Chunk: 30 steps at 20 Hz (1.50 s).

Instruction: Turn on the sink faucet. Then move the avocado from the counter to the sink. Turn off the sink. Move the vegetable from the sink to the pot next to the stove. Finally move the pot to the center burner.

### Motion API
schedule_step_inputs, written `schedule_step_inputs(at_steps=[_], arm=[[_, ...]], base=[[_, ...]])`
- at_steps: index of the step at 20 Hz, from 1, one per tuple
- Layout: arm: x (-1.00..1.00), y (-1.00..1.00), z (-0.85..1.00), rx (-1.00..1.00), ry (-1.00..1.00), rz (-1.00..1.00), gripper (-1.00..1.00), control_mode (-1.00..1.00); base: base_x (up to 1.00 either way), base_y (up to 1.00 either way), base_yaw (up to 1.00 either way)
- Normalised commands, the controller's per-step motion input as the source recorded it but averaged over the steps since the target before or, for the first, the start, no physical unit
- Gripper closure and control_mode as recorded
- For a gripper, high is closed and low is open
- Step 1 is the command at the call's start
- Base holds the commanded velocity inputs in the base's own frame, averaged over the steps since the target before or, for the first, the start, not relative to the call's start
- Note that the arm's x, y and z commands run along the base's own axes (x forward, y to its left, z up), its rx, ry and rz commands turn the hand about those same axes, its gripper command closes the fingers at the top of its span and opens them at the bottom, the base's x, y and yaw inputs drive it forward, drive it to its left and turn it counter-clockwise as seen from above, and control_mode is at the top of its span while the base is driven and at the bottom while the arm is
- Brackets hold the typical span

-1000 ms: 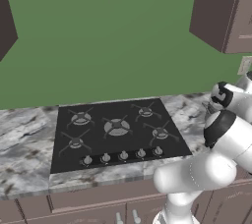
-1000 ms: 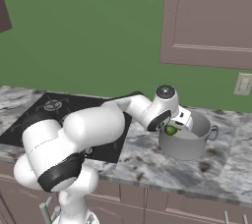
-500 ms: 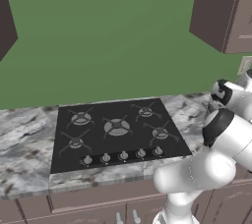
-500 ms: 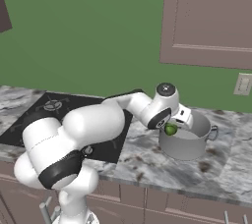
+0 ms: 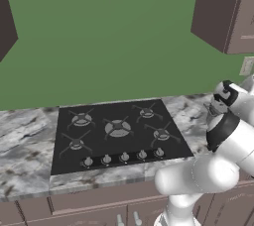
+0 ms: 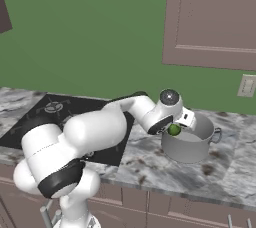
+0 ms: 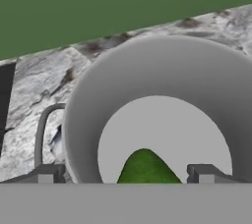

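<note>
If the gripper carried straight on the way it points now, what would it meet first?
Most likely the avocado, lying between the spread fingertips of the open gripper, then the floor of the pot. Depth is hard to judge.

Flat, even rendered light with soft shadows, and you get no glare in any view.

You see the green wall [image 5: 109,41] lit evenly, shading slightly darker toward the top; the cabinets [image 6: 212,17] read as dull brown with no highlights. The arm's white shells carry soft gradients, brighter on top, so the light seems to come from above. On the counter [image 6: 150,164] you'll find only a faint dark patch under the pot [image 6: 192,144]. The stove [image 5: 116,131] stays crisp, grates readable. In the hand view the pot's inner wall shades smoothly grey, textures on the marble look coarse and slightly blurred, and the avocado [image 7: 146,168] edge is soft.
</note>
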Motion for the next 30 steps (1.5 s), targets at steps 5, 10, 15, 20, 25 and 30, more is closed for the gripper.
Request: schedule_step_inputs(at_steps=[5, 10, 15, 20, 25, 30], arm=[[0.00, 0.00, 0.09, 0.00, -0.23, 0.00, -1.00, -1.00], [0.00, -0.04, 0.22, 0.00, -0.16, 0.00, -1.00, -1.00], [0.00, -0.07, 0.42, 0.00, -0.03, -0.04, -1.00, -1.00], [-0.15, -0.03, 0.27, 0.00, 0.00, -0.04, -1.00, -1.00], [-0.53, 0.08, 0.17, -0.01, 0.00, 0.00, -1.00, -1.00], [-0.49, 0.50, 0.23, -0.10, 0.02, 0.00, -1.00, -1.00]], base=[[0.00, 0.00, 0.00], [0.00, 0.00, 0.00], [0.00, 0.00, 0.00], [0.00, 0.00, 0.00], [0.00, 0.00, 0.00], [0.00, 0.00, 0.00]])
